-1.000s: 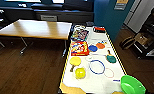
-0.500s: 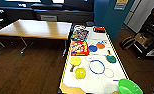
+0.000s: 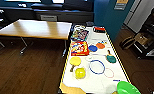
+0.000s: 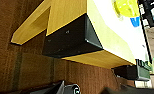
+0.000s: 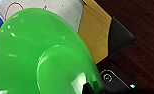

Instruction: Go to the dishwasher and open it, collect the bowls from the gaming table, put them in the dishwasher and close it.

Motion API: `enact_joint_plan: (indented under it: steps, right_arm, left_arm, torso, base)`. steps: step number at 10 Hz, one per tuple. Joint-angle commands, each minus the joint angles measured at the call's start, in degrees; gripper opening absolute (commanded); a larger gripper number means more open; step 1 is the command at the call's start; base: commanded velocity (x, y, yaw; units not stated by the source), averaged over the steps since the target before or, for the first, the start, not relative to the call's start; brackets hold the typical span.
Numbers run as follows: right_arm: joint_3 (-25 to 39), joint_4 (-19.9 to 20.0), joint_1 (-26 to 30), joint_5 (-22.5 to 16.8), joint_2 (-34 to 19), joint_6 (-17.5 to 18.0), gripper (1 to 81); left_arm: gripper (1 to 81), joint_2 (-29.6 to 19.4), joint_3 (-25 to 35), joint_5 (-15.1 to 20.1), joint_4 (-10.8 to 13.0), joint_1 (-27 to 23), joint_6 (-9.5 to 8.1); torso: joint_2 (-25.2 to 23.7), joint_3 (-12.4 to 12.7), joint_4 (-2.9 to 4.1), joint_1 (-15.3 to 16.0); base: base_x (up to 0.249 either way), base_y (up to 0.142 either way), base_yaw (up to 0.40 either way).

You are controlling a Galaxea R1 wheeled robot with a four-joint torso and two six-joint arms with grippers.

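Biggest thing here is the gaming table [image 3: 98,82], the long white bench with yellow edge trim running away from the robot, with a plain light-wood table [image 3: 35,28] off to its left. It's covered in stuff: a couple of colourful game boxes [image 3: 79,48], a thin blue ring [image 3: 97,67], a flat yellow paddle [image 3: 75,61] and a green paddle [image 3: 111,58].

The green bowl [image 3: 128,88] sits at the near right corner, and in the right wrist view it looks huge and very close [image 5: 38,57], apparently lifted over the bench edge. I can't tell whether the right end effector is clamped on it or just next to it, and the left one's state isn't readable either.

The yellow bowl [image 3: 80,73] sits near the left edge, just below the yellow paddle.

Both look like light, stiff, glossy plastic, so probably slippery. I'd pinch the rim.
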Motion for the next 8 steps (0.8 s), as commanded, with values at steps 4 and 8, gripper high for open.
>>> enact_joint_plan:
  steps: [4, 8]
  right_arm:
    - [-1.5, 0.0, 3.9, -3.7, -1.4, -0.2, 1.0]
    - [-3.0, -1.1, -0.4, -3.0, 1.6, -0.9, 1.0]
  left_arm:
    - [81.1, -9.2, 6.1, 5.2, 0.4, -4.5, 0.92]
    - [81.1, -12.9, 13.3, 5.1, 0.5, -8.7, 0.05]
  torso:
    - [0.0, 0.0, 0.00, 0.0]
    - [0.0, 0.0, 0.00, 0.0]
  base:
    - [0.000, 0.000, 0.000]
    - [0.000, 0.000, 0.000]
